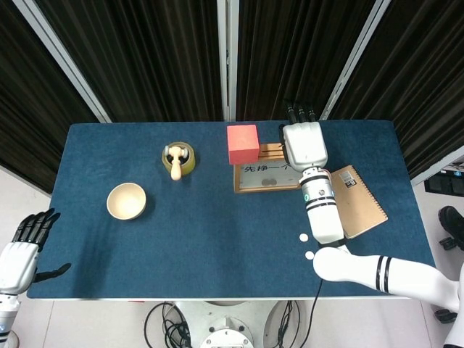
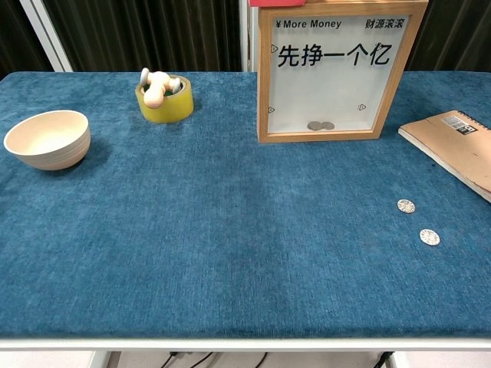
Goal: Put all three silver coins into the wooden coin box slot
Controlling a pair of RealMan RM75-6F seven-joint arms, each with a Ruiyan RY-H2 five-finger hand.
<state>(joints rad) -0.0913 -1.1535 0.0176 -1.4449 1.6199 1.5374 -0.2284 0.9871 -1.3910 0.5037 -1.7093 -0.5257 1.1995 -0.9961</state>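
The wooden coin box [image 1: 264, 178] [image 2: 263, 84] stands at the back centre, and two coins [image 2: 321, 126] lie inside behind its clear front. Two silver coins lie on the blue cloth to the front right: one [image 1: 304, 237] [image 2: 406, 205] and another [image 1: 309, 254] [image 2: 430, 237] nearer the edge. Only the head view shows my right hand [image 1: 303, 143]. It hovers back-up over the right end of the box's top, fingers pointing away; whatever is under its palm is hidden. My left hand [image 1: 27, 245] hangs off the table's front left corner, fingers spread, holding nothing.
A red block [image 1: 243, 143] sits on the left end of the box top. A brown notebook [image 1: 357, 200] [image 2: 454, 142] lies right of the box. A yellow tape roll [image 1: 178, 160] [image 2: 163, 97] with a wooden piece and a pale bowl [image 1: 126, 201] [image 2: 47, 138] stand on the left.
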